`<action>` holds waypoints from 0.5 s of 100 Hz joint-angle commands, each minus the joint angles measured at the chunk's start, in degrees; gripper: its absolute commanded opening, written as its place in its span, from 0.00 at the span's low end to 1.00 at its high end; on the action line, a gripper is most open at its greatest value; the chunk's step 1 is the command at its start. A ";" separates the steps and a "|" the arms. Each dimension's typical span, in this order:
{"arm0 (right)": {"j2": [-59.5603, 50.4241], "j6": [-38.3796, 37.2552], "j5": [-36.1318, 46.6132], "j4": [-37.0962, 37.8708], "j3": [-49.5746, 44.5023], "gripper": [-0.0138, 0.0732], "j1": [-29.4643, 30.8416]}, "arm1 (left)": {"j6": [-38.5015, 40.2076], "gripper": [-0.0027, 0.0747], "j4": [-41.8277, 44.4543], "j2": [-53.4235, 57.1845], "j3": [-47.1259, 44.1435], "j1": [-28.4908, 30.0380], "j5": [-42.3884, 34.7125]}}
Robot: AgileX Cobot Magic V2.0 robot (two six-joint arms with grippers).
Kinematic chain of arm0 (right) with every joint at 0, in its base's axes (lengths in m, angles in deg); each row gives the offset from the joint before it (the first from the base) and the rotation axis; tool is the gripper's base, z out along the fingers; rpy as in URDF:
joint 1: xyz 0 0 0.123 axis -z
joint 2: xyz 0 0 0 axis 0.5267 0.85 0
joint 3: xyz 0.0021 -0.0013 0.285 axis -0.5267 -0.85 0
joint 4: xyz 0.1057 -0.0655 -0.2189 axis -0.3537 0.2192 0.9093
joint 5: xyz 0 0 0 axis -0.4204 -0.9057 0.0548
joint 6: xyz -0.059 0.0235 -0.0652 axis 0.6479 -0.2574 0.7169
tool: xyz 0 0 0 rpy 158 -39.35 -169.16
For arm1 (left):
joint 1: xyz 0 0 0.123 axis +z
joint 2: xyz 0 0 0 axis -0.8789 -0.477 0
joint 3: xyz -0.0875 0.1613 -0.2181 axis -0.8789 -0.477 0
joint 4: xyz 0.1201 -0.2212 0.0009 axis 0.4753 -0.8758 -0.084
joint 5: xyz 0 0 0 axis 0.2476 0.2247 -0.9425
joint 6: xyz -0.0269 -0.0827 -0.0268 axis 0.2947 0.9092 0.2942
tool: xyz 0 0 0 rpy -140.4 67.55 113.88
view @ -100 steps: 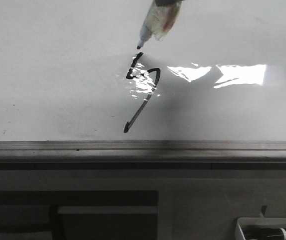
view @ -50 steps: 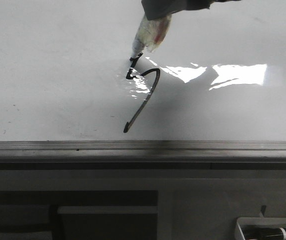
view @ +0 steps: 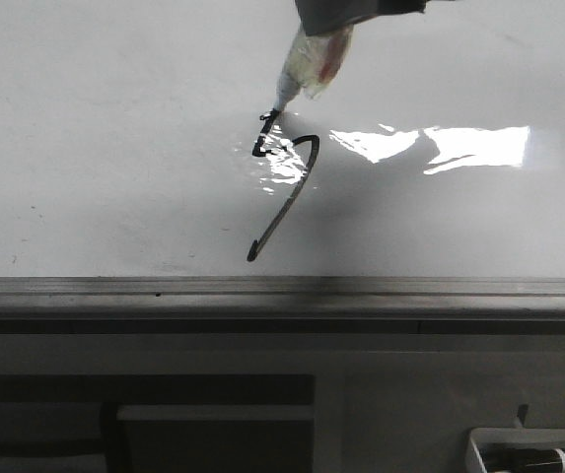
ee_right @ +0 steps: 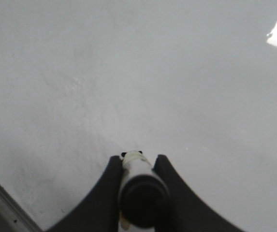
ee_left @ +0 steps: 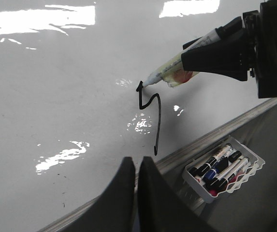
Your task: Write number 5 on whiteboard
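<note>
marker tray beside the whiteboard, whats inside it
The white tray holds several capped markers, black, blue and red caps showing. Whatever lies beneath them is covered.

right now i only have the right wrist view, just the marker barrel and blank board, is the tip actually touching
Observer: Yes. In the front view the marker tip sits at the top stroke of the number 5.
Operator: whats the left gripper doing
Observer: The left gripper is shut with nothing in it, above the whiteboard.
Operator: any spare pens around
Observer: A white tray of markers sits just off the board's grey edge.
</note>
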 commanded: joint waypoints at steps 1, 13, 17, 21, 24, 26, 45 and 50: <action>-0.49 2.68 12.61 -2.62 0.77 0.11 1.15 | 0.51 0.01 -1.10 -0.35 1.48 0.07 -3.31; -2.27 2.68 14.68 -2.62 -0.59 0.08 1.15 | 0.51 0.01 -1.10 -0.35 1.48 0.07 -3.31; -3.06 2.68 15.38 -2.62 -1.23 0.09 1.15 | 0.51 0.01 -1.10 -0.35 1.48 0.07 -3.31; -3.88 2.68 16.28 -2.62 -2.03 0.09 1.15 | 0.51 0.01 -1.10 -0.35 1.48 0.07 -3.31; -4.43 2.68 16.54 -2.62 -2.61 0.09 1.15 | 0.51 0.01 -1.10 -0.35 1.48 0.07 -3.31; -4.84 2.68 16.54 -2.62 -3.02 0.09 1.15 | 0.51 0.01 -1.10 -0.35 1.48 0.07 -3.31; -6.02 2.68 15.91 -2.62 -4.29 0.09 1.15 | 0.51 0.01 -1.10 -0.35 1.48 0.07 -3.54; -6.02 2.68 15.52 -2.62 -4.29 0.09 1.15 | 0.51 0.01 -1.10 -0.35 1.48 0.07 -3.54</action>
